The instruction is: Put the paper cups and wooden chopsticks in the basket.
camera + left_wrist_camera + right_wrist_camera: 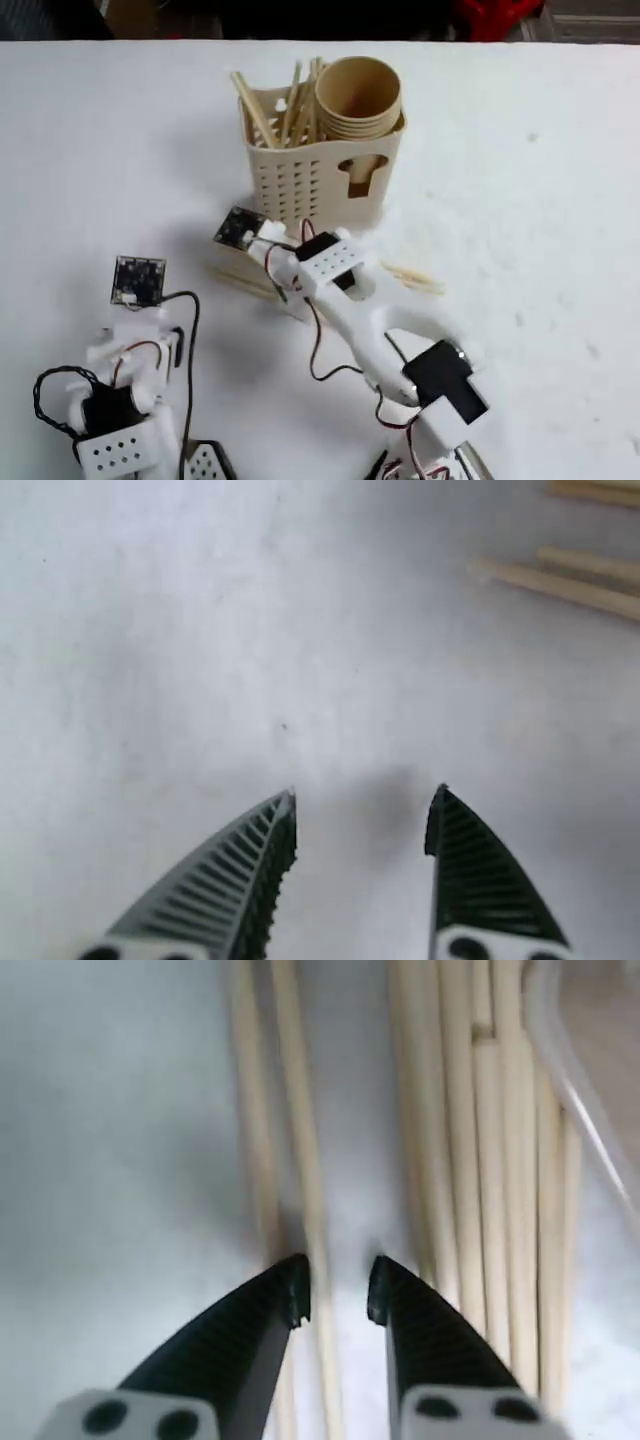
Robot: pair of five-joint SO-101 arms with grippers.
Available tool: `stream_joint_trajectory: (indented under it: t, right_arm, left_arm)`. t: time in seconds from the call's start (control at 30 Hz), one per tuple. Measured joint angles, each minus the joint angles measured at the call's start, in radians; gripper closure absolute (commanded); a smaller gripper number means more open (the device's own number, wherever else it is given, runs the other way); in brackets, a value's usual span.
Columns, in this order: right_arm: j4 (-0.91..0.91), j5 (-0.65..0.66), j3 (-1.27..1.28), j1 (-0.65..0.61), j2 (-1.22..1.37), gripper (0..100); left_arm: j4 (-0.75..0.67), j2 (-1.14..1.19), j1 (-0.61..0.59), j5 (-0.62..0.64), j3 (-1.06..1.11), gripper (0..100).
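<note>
The cream basket (310,180) stands at the table's far middle. It holds a stack of paper cups (358,95) and several upright wooden chopsticks (280,105). More chopsticks (240,280) lie flat on the table in front of it, and a few (412,278) lie to the right. My right arm (340,290) stretches to the basket's front. My right gripper (337,1288) is narrowly open, low over the table, its fingertips straddling one chopstick (300,1160) without clamping it. Several more chopsticks (470,1160) lie alongside. My left gripper (365,798) is open over bare table, with chopsticks (570,585) farther off.
The basket's pale edge (590,1080) curves close beside the right gripper. My left arm (125,400) sits folded at the near left with its cables. White tabletop (540,220) lies bare to the right and far left.
</note>
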Motion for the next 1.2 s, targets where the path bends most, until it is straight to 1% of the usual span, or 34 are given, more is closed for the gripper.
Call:
stream_joint_trajectory:
  t: [0.03,0.1,0.23,0.33,0.57,0.73,0.83,0.93,1.0,1.2]
  right_arm:
    - [0.000,0.000,-0.002,0.000,0.000,99.2]
    - [-0.009,0.000,-0.005,0.002,0.002,97.5]
    - [-0.009,-0.002,-0.005,0.002,-0.002,97.8]
    - [0.015,-0.002,0.012,-0.002,-0.054,97.8]
    - [0.014,-0.066,0.153,-0.005,-0.390,97.8]
    - [0.015,-0.081,0.153,-0.009,-0.657,97.8]
    - [0.015,-0.081,0.083,-0.009,-0.738,97.8]
    - [0.015,-0.081,-0.052,-0.008,-0.735,97.8]
    - [-0.005,-0.095,-0.164,-0.008,-0.698,97.8]
    - [-0.153,-0.239,-0.509,0.009,-0.471,97.8]
  left_arm:
    - [0.000,0.000,0.000,0.000,0.000,78]
    - [0.000,0.000,0.000,0.000,0.000,78]
    - [0.000,0.000,0.000,0.000,0.000,78]
    - [0.000,0.000,0.000,0.000,0.000,78]
    - [0.000,0.000,0.000,0.000,0.000,78]
    - [0.000,0.000,0.000,0.000,0.000,78]
    - [0.000,0.000,0.000,0.000,0.000,78]
    - [0.000,0.000,0.000,0.000,0.000,78]
    - [0.000,0.000,0.000,0.000,0.000,78]
    - [0.000,0.000,0.000,0.000,0.000,78]
